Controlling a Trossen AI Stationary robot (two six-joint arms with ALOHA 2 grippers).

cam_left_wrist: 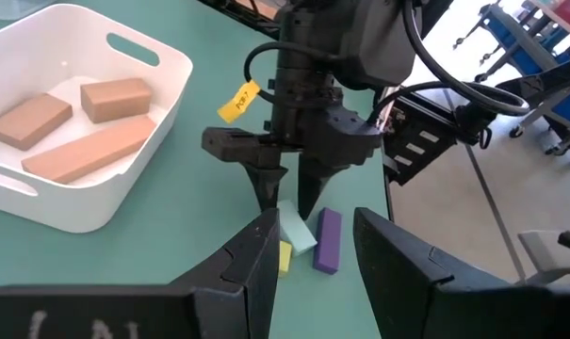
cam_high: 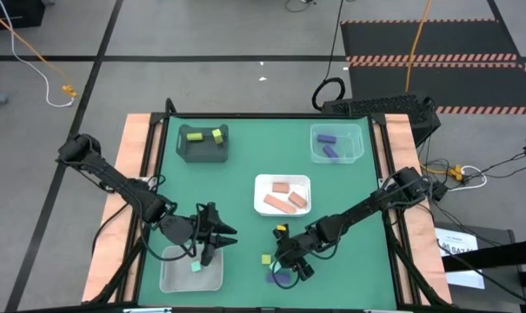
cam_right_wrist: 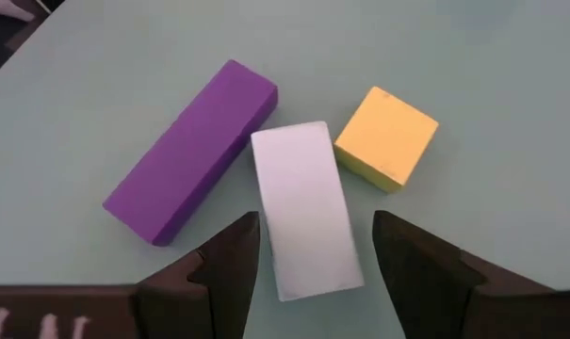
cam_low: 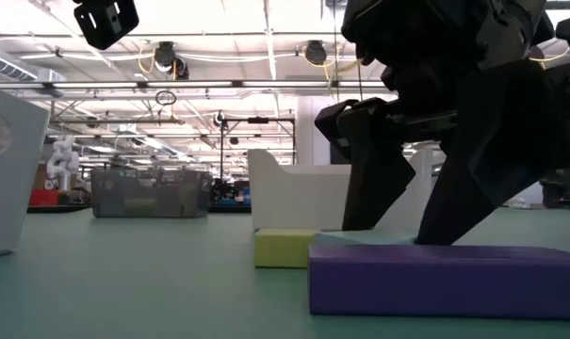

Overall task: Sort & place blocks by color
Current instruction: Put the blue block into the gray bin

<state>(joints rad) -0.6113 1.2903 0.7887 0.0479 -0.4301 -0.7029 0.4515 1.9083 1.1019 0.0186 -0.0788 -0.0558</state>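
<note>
My right gripper (cam_right_wrist: 315, 226) is open and low over the table's near middle (cam_high: 290, 263). Its fingers stand on either side of one end of a pale mint bar (cam_right_wrist: 303, 202) without touching it. That bar lies flat between a purple bar (cam_right_wrist: 190, 151) and a yellow cube (cam_right_wrist: 386, 137). In the low view the purple bar (cam_low: 445, 278) lies in front of the fingers, with the yellow cube (cam_low: 283, 248) beside it. My left gripper (cam_left_wrist: 315, 226) is open and holds nothing; it hangs by the near-left clear tray (cam_high: 171, 276), which holds a mint cube (cam_high: 195, 267).
A white tray (cam_high: 282, 180) in the middle holds three salmon blocks. The dark grey tray (cam_high: 202, 155) at far left holds yellow-green blocks. A clear tray (cam_high: 354, 143) at far right holds purple blocks. A small yellow tag (cam_left_wrist: 236, 102) hangs on my right arm's wrist.
</note>
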